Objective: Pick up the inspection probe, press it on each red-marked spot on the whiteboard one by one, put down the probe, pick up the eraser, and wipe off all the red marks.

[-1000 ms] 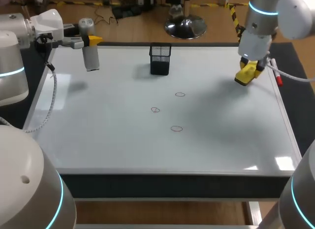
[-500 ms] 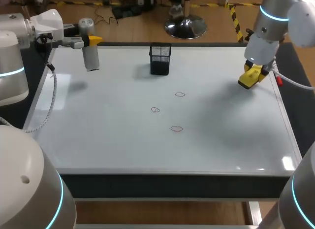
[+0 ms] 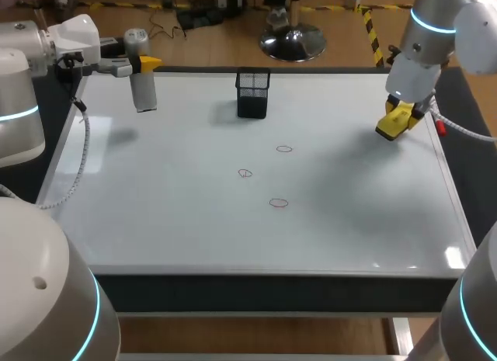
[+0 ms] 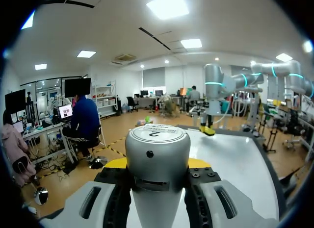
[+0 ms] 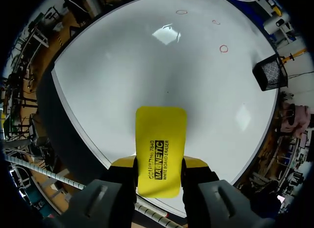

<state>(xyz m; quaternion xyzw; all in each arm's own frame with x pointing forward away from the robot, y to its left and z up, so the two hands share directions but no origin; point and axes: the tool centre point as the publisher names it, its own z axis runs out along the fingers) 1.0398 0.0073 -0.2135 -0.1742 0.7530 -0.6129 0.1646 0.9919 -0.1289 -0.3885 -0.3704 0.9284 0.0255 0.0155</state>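
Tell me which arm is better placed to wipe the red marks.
Right. The right pincer grips the eraser above the whiteboard; the left pincer holds the probe at the far left edge.

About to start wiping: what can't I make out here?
- Head view: red marks too small to tell shapes.
- Right wrist view: eraser hides its own wiping face.
- Left wrist view: probe shows only its capped end; the rest is cut off.
- Head view: mesh holder hides its contents.
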